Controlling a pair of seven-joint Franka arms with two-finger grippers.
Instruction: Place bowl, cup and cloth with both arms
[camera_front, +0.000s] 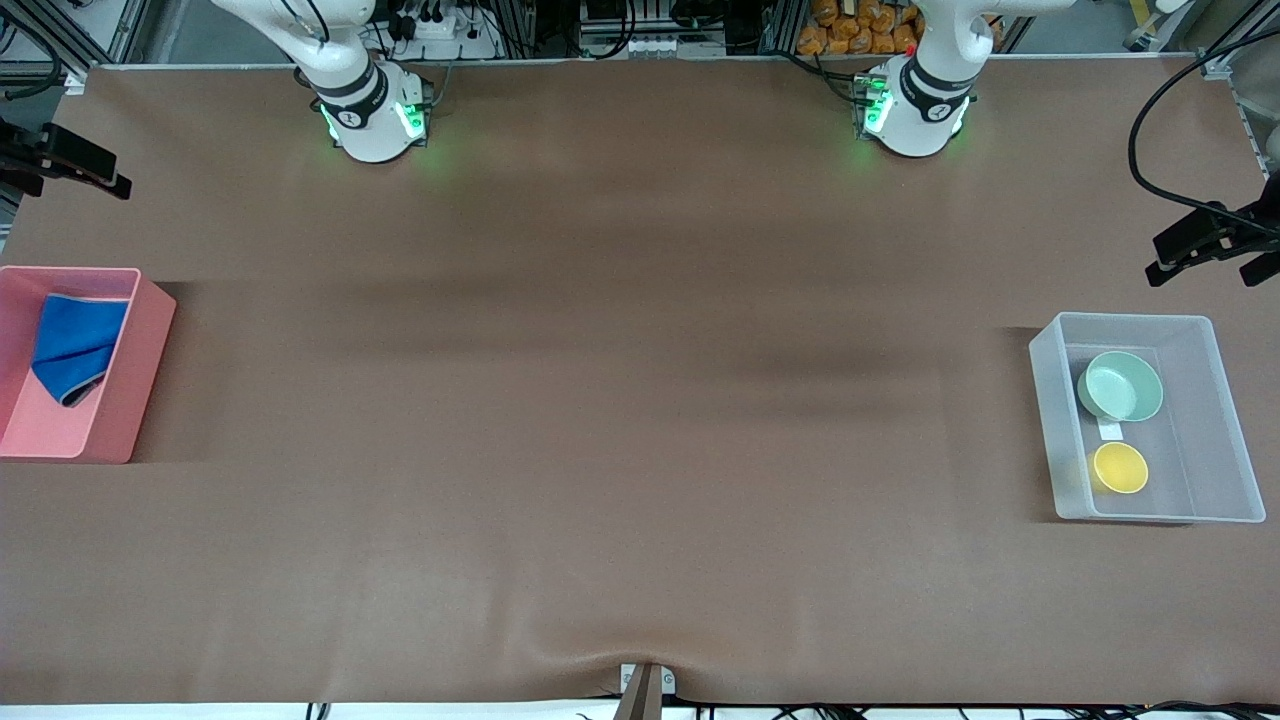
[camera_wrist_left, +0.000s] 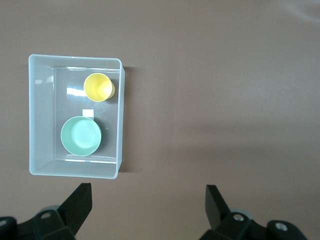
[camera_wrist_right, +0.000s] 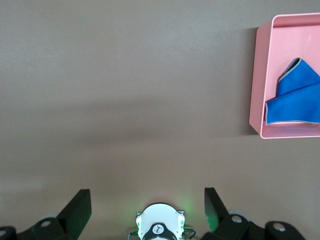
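Front view — pink bin (camera_front: 140, 330) cut off, both hands (camera_wrist_left: 147, 200) (camera_wrist_right: 147, 200) spread wide, empty, high over table.

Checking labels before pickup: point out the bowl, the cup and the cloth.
mint-green bowl (camera_front: 1122, 386), front view, on its inside floor.
yellow cup (camera_front: 1119, 467), front view, on its inside.
blue cloth (camera_front: 76, 343), front view, on its folded middle.

High front view, wrists looking down
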